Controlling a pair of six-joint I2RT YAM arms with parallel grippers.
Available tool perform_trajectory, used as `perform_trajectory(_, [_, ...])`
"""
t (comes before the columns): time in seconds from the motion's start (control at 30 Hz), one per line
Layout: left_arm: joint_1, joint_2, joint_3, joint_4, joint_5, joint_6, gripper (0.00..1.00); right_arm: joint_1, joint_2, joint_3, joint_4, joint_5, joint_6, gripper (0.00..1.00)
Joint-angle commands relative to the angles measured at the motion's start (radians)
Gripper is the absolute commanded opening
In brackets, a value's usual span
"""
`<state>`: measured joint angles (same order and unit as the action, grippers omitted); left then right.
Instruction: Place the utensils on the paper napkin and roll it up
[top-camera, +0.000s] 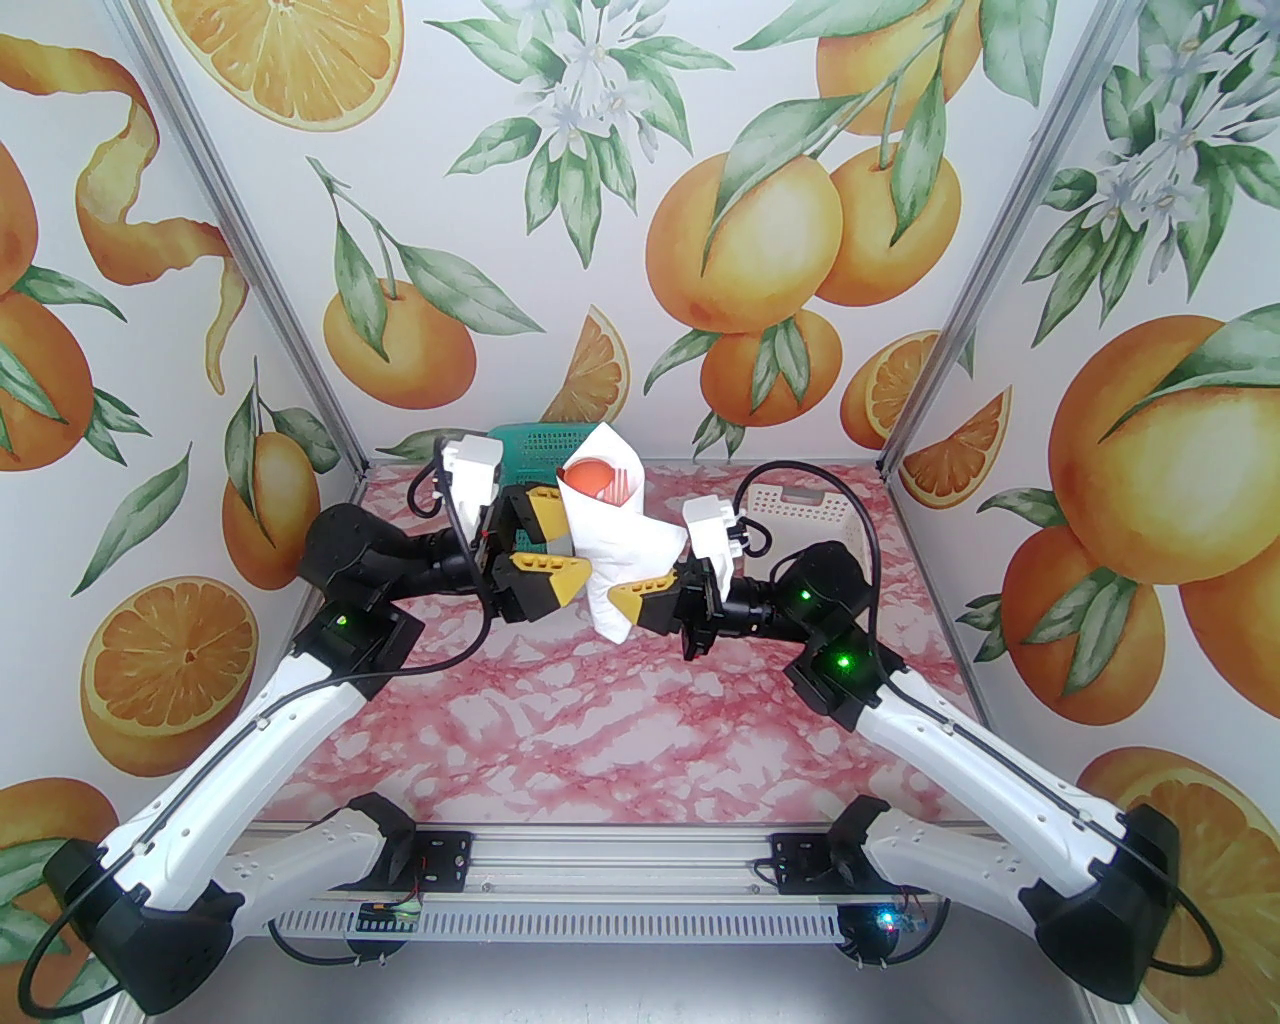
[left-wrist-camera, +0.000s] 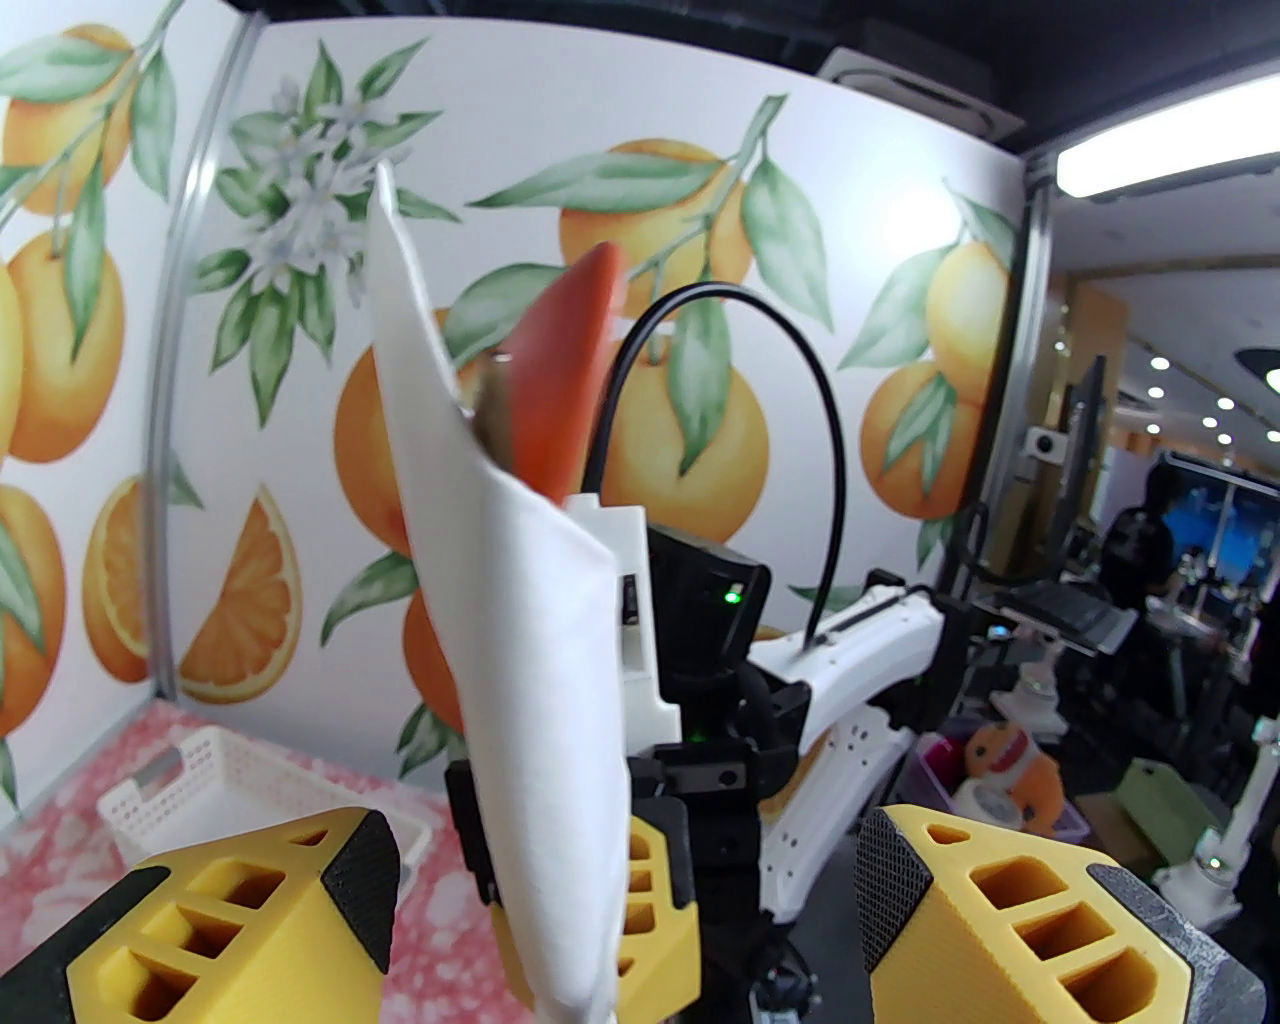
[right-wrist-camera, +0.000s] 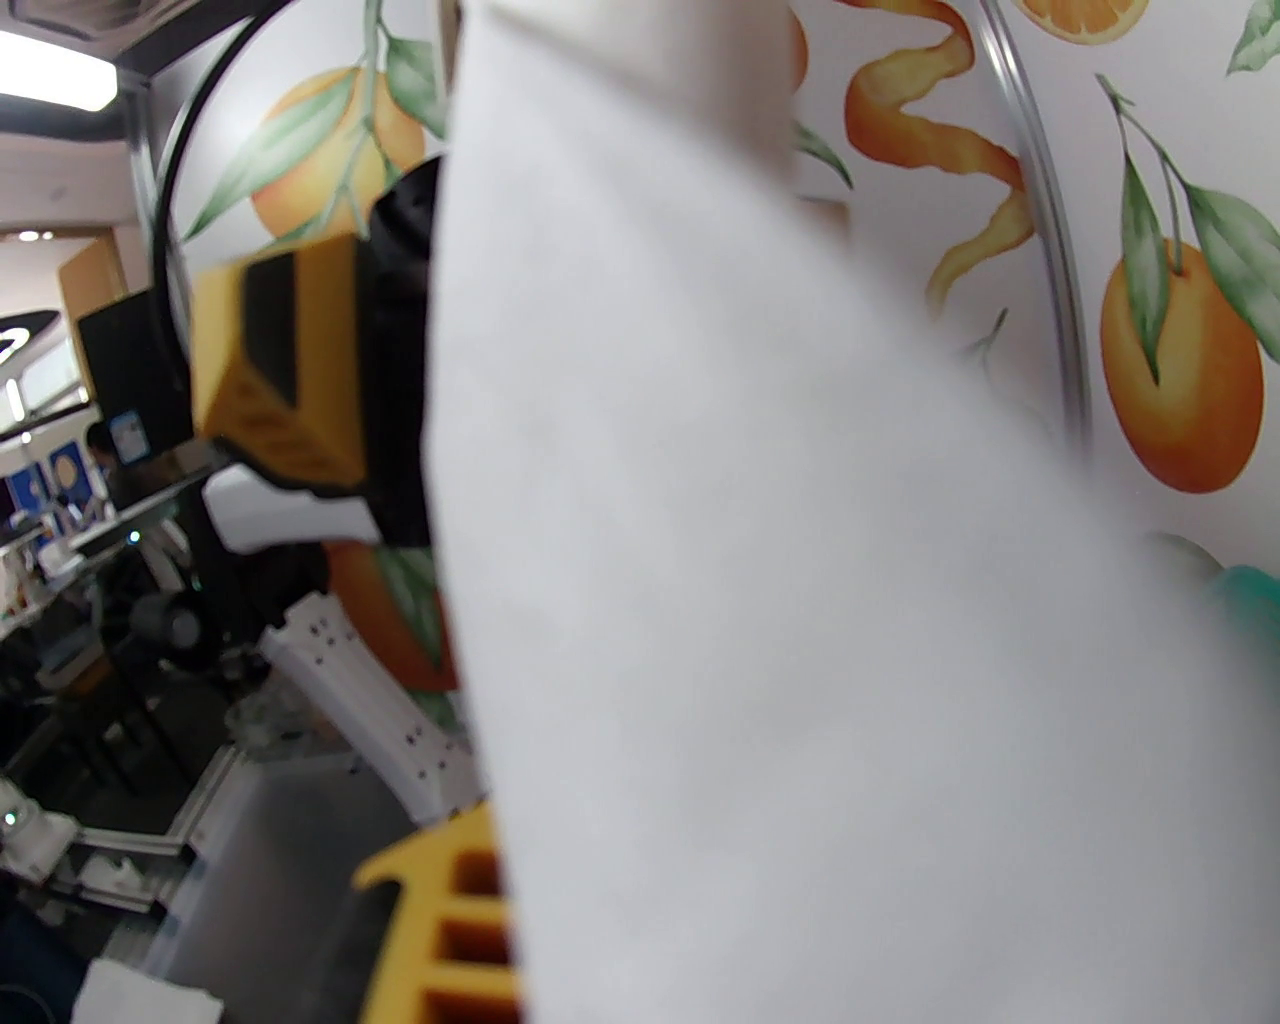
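Note:
The paper napkin (top-camera: 612, 545) is wrapped into a white roll and held up above the table, tilted. The utensils stick out of its top: an orange spoon bowl (top-camera: 590, 477) and orange fork tines (top-camera: 623, 486). In the left wrist view the spoon (left-wrist-camera: 560, 370) and a dark knife tip (left-wrist-camera: 492, 412) rise from the napkin (left-wrist-camera: 540, 640). My right gripper (top-camera: 640, 606) is shut on the roll's lower end. My left gripper (top-camera: 560, 548) stands open, its yellow fingers (left-wrist-camera: 250, 920) apart on either side of the roll. Up close the napkin (right-wrist-camera: 800, 600) hides most of the right wrist view.
A green basket (top-camera: 528, 450) stands at the back of the pink marbled table (top-camera: 600, 740), behind the left gripper. A white basket (top-camera: 800, 505) sits at the back right, also seen as the white basket (left-wrist-camera: 230, 790). Orange-print walls close in three sides.

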<state>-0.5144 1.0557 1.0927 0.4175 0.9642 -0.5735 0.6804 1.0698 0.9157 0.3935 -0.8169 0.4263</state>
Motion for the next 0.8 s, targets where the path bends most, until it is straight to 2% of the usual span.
perform_trajectory(0.0, [0.016, -0.014, -0.03, 0.071, 0.023, -0.04, 0.77, 0.003, -0.031, 0.026, 0.075, -0.012, 0.012, 0.0])
perform_trajectory(0.33, [0.016, 0.023, -0.071, 0.174, 0.05, -0.109, 0.62, 0.021, -0.008, 0.029, 0.12, -0.027, 0.046, 0.0])
perform_trajectory(0.77, [-0.004, 0.064, -0.076, 0.211, 0.068, -0.12, 0.5, 0.033, 0.028, 0.04, 0.15, -0.045, 0.065, 0.0])
